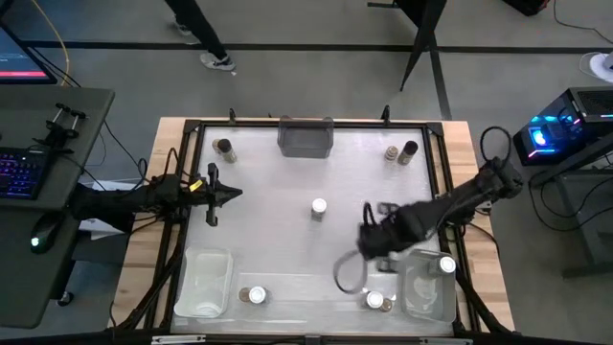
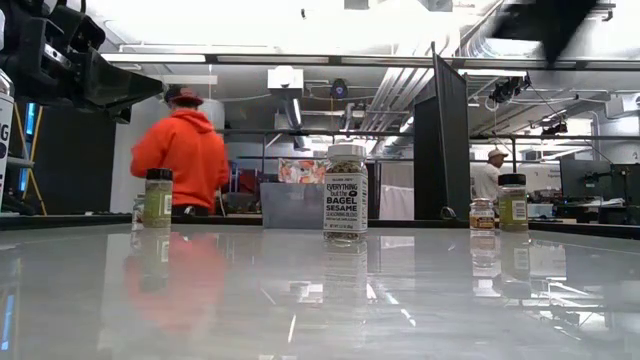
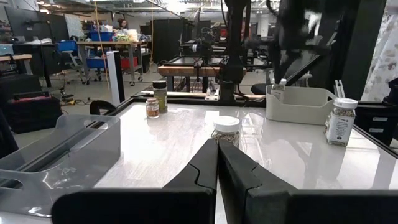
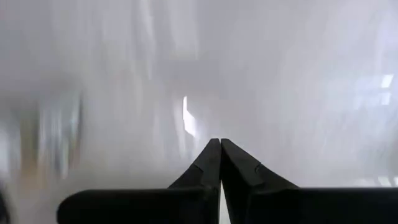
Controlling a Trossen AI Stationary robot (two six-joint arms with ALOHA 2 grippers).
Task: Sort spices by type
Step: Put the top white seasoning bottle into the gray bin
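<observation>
Closed, empty right tool (image 4: 219, 144) sweeps over bare tabletop (image 1: 287, 240) between picks; next it must open over the centre jar (image 1: 319, 207).

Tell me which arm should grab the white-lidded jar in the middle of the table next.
Probably right. The left gripper only points at the middle jar, which sits straight ahead in its wrist view. The right gripper is about as close, and already in motion. Both have shut jaws.
</observation>
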